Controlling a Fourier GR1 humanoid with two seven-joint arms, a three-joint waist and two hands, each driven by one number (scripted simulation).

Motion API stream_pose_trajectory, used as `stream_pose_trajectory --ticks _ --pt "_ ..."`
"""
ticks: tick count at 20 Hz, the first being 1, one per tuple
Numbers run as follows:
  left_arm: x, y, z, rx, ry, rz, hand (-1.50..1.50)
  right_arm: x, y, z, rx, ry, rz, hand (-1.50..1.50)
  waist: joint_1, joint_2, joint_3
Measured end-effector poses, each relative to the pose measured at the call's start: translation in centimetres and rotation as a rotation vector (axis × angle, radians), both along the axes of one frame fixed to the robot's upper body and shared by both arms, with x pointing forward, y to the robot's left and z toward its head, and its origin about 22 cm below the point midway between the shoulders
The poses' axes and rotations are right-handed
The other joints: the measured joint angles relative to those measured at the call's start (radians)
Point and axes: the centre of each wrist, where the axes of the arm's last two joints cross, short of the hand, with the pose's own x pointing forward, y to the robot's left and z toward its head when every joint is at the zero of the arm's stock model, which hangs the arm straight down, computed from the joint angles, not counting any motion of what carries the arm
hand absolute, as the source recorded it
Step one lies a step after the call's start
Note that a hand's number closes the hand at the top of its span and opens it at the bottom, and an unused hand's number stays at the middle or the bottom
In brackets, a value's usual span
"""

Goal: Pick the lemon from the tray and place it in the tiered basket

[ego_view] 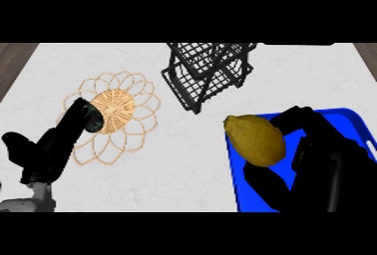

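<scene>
A yellow lemon (256, 140) sits at the left edge of the blue tray (352, 119), over its rim. My right hand (316, 154) is curled round the lemon from the right, thumb and fingers against its side. The black wire tiered basket (208, 69) stands at the back centre of the counter, up and to the left of the lemon. My left hand (55, 144) rests at the lower left, fingers straight and pointing up over the woven mat.
A round woven wicker mat (117, 117) with looped petals lies on the white counter at the left, between my left hand and the basket. Wooden strips show at the far left and right counter edges.
</scene>
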Motion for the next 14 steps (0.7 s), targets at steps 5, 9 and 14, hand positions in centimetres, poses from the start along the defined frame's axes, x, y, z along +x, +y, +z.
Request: stream_pose_trajectory --ticks 5,9,14 --pt "0.7 -0.2 0.0 -0.01 -0.003 -0.003 0.0 4.3 2.2 2.3 -0.011 0.011 0.044 1.5 0.006 0.002 0.0" --pt "0.8 -0.7 -0.1 -0.01 -0.005 -0.018 0.0 7.9 4.1 3.7 -0.021 0.035 0.048 1.5 0.016 0.004 0.0" --pt "1.3 -0.8 0.3 -0.007 -0.008 -0.023 0.0 11.7 5.9 4.9 -0.015 0.072 0.043 1.5 0.021 0.005 0.0"
